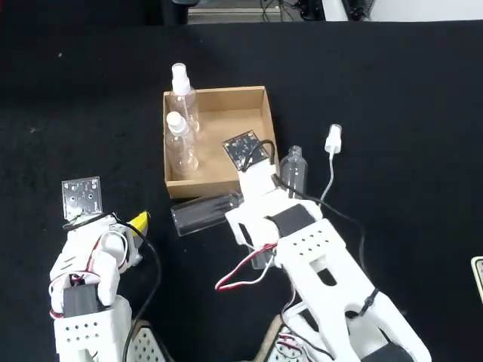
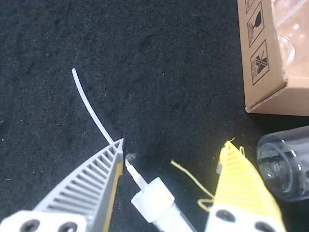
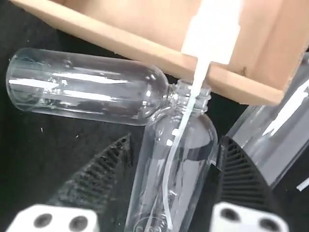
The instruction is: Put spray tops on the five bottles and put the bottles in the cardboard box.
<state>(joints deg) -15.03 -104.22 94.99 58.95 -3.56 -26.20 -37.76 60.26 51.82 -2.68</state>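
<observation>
Black table (image 1: 392,90) surface fills the scene, with the two white arms at its near edge. The right arm (image 1: 324,256) stretches up to the near right corner of the cardboard box (image 1: 230,124), and the left arm (image 1: 83,294) sits well to the left of the box.

The cardboard box is open at the top and lies mid-table. Along its left wall stand two clear bottles fitted with spray tops, the rear bottle (image 1: 183,102) and the front bottle (image 1: 181,149).

A lying bottle (image 1: 202,213) rests on its side just outside the box's near wall, uncapped. Another bottle (image 1: 293,172), also uncapped, lies on its side just beside the box's right wall.

The right gripper (image 3: 177,139) has its black fingers open on either side of a bottle (image 3: 169,159). That bottle's neck is right beside the lying bottle's neck. A raised spray top (image 3: 212,29) sits above the neck, not seated, with its tube running down inside the bottle.

The left gripper (image 2: 175,141) is spread wide, gripping nothing. A loose spray top (image 2: 154,198) lies on the table between its grey and yellow fingers, and its thin tube (image 2: 91,104) trails out past the grey fingertip.

A last spray top (image 1: 333,139) lies on the table just right of the bottle by the box's right wall, its tube trailing toward the right arm
</observation>
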